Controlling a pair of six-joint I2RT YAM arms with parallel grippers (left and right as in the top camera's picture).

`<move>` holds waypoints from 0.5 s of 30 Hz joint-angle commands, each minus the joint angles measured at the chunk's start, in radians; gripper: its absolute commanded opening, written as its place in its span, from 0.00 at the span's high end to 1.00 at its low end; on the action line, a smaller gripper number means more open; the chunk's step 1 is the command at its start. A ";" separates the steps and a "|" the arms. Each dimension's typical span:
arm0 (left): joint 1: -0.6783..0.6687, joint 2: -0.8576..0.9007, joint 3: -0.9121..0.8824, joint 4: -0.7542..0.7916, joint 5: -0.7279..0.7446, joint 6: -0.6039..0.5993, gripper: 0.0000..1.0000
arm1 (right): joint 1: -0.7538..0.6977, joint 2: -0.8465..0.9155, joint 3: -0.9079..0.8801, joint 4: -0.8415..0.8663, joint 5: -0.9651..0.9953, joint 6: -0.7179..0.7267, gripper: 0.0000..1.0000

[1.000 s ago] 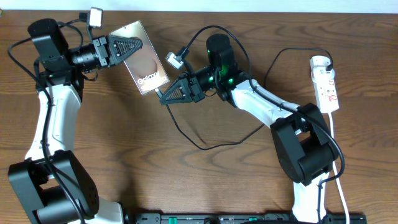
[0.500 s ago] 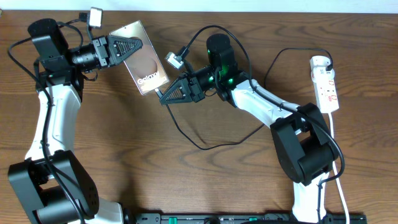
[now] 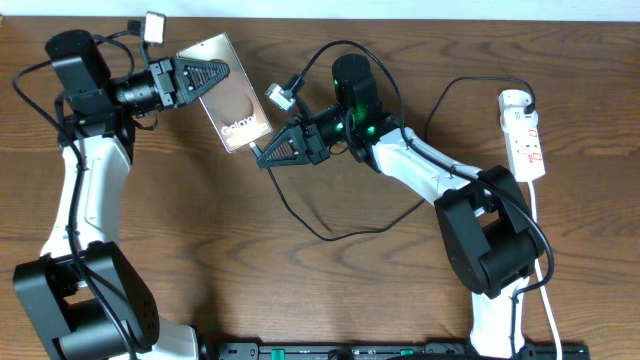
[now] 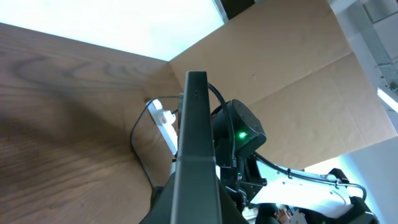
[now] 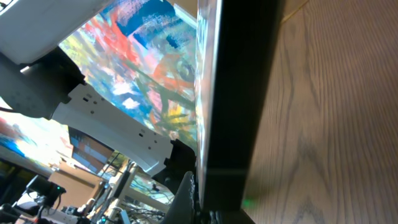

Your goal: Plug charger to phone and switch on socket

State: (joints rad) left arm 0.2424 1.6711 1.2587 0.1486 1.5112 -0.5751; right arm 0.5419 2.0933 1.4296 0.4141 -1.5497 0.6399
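Overhead, the left tool (image 3: 225,75) pinches a tan-screened flat phone (image 3: 240,110) aloft. The right tool (image 3: 259,156), clamped on a thin black charger cable (image 3: 322,237), sits at its lower edge.

We take this for a robotics test lab: a left arm (image 3: 85,190) and a right arm (image 3: 425,165) based at a wooden table (image 3: 200,250), cardboard screens (image 4: 292,68) at upper right.
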 commanded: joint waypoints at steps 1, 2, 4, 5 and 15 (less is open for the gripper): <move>-0.028 -0.010 0.003 -0.002 0.017 0.014 0.93 | 0.002 -0.029 0.008 0.010 -0.002 -0.016 0.99; -0.030 -0.010 0.003 -0.001 0.017 0.014 0.92 | 0.002 -0.029 0.008 0.010 -0.002 -0.016 0.99; -0.031 -0.010 0.003 -0.002 0.014 0.014 0.93 | 0.002 -0.029 0.008 0.010 -0.002 -0.016 0.99; -0.031 -0.010 0.003 -0.001 0.014 0.014 0.93 | 0.002 -0.029 0.008 0.010 -0.002 -0.016 0.99; -0.031 -0.010 0.002 -0.010 -0.016 0.014 0.93 | 0.002 -0.029 0.008 0.010 -0.002 -0.016 0.99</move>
State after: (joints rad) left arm 0.2272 1.6711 1.2587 0.1383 1.4780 -0.5755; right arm 0.5419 2.0933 1.4292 0.4141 -1.5497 0.6399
